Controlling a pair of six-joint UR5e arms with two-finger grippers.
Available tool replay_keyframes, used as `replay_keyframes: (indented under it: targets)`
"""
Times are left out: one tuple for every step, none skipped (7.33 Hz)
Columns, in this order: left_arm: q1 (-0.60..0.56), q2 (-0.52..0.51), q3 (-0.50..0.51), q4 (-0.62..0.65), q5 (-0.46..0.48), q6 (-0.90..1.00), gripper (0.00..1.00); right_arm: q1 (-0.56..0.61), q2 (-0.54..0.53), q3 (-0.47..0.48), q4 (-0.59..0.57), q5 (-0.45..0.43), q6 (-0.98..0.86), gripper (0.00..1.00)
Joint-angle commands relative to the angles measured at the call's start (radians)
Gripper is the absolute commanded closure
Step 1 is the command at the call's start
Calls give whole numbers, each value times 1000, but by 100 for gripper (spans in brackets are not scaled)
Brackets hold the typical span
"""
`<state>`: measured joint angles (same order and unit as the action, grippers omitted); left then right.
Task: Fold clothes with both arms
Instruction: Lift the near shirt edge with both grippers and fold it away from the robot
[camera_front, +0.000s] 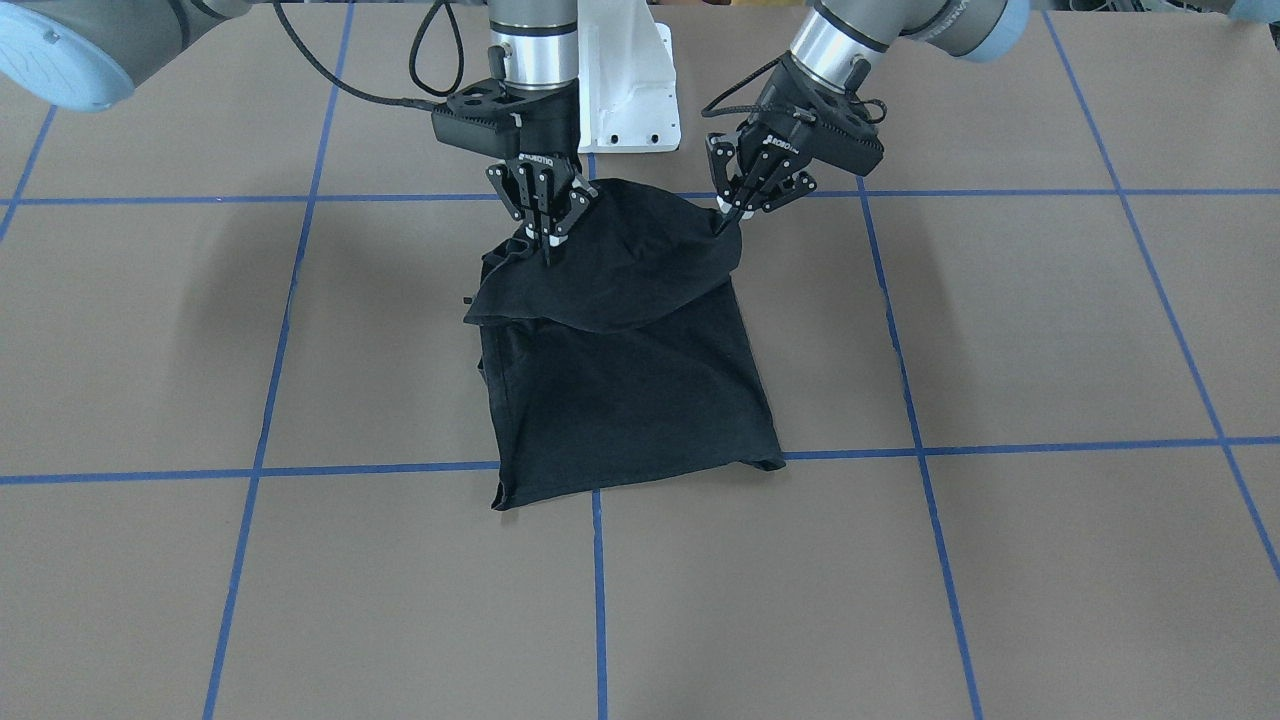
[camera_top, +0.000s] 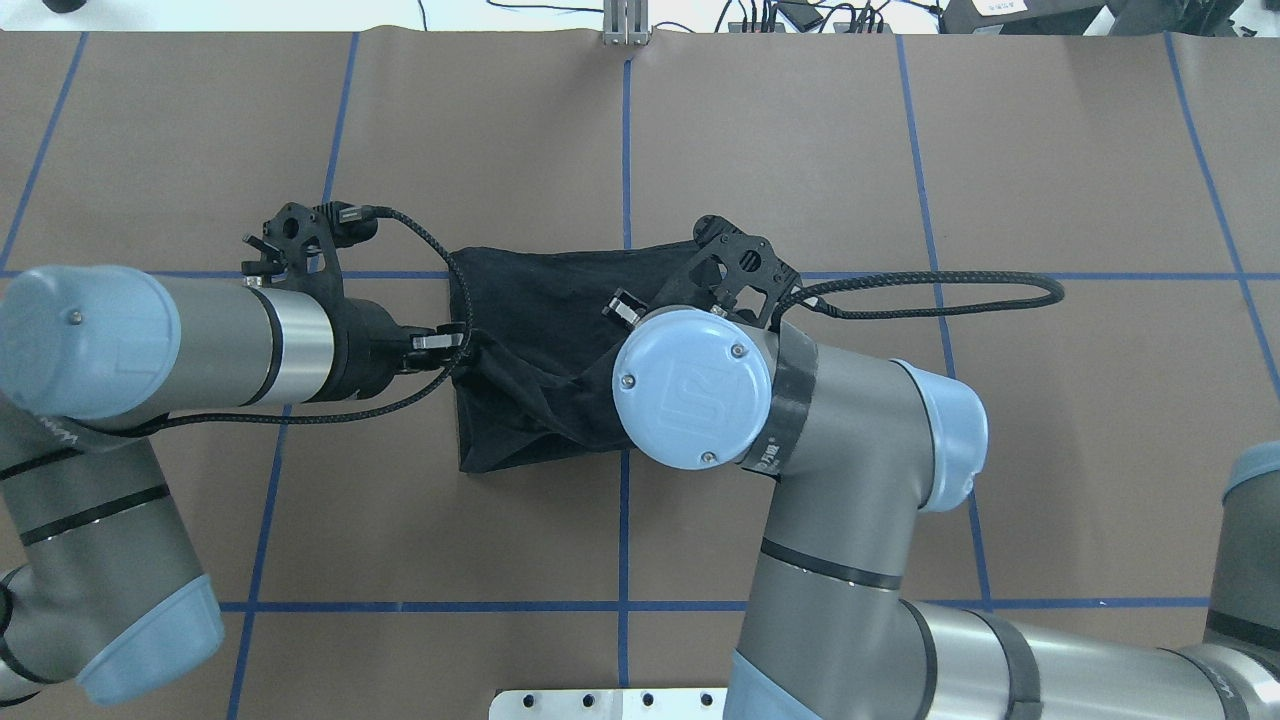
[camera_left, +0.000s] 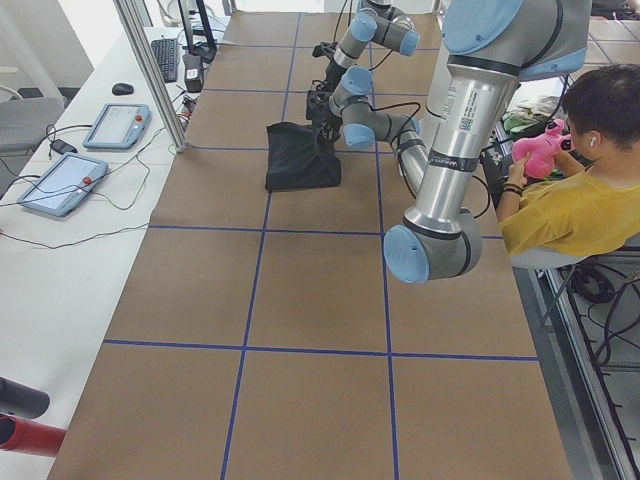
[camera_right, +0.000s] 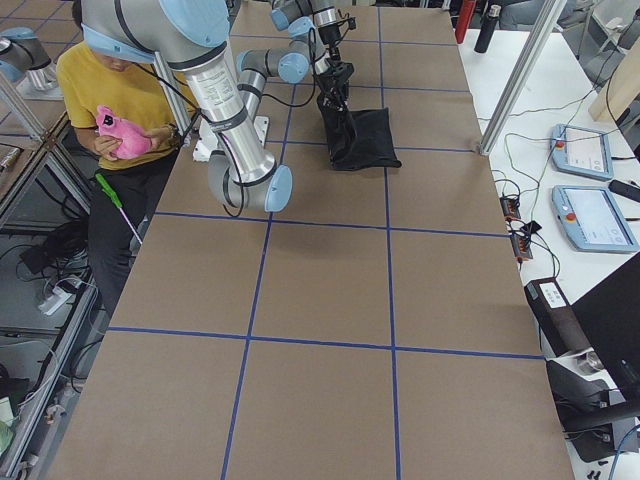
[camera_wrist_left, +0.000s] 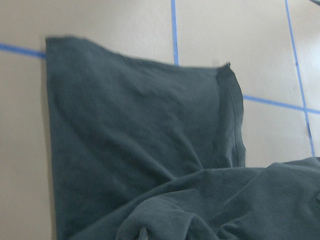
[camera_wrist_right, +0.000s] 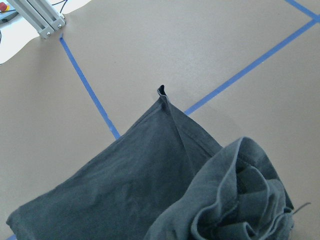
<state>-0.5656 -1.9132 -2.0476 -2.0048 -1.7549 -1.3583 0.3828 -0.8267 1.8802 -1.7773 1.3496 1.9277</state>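
The black T-shirt (camera_front: 620, 390) lies folded into a narrow rectangle at the table's middle, its edge nearest the robot lifted and draped forward. No graphic shows. In the front-facing view my left gripper (camera_front: 722, 222) is shut on one raised corner of that edge, and my right gripper (camera_front: 548, 240) is shut on the other, bunched corner. From overhead the T-shirt (camera_top: 540, 290) stretches between my left gripper (camera_top: 462, 345) and the right wrist, whose blue cap hides the right fingers. Both wrist views show cloth (camera_wrist_left: 135, 140) (camera_wrist_right: 125, 185) hanging over the flat lower layer.
The white pedestal base (camera_front: 625, 90) stands just behind the shirt. Blue tape lines grid the brown table. A seated person in a yellow shirt (camera_left: 570, 200) holds a pink toy beside the table. Tablets (camera_left: 60, 180) and cables lie on the white side bench.
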Motion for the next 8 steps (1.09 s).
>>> replay_keyframes:
  targets:
    - [-68,-68,111,1,-1,54,100,47,9,-146,149,2,-24,100]
    - [-79,-119,195,-2,0,59,100,57,9,-171,168,2,-36,100]
    - [-88,-153,278,-14,5,60,100,67,14,-187,168,2,-47,100]
    - [-89,-177,331,-15,8,71,100,73,23,-210,170,3,-55,100]
    - [-91,-191,375,-15,9,109,100,83,41,-246,170,9,-59,100]
    - [-92,-204,406,-17,11,111,100,91,63,-291,186,13,-70,100]
    - [-93,-222,443,-17,11,113,100,103,89,-368,249,17,-70,100]
    - [-93,-237,486,-37,26,113,100,117,116,-447,300,19,-70,100]
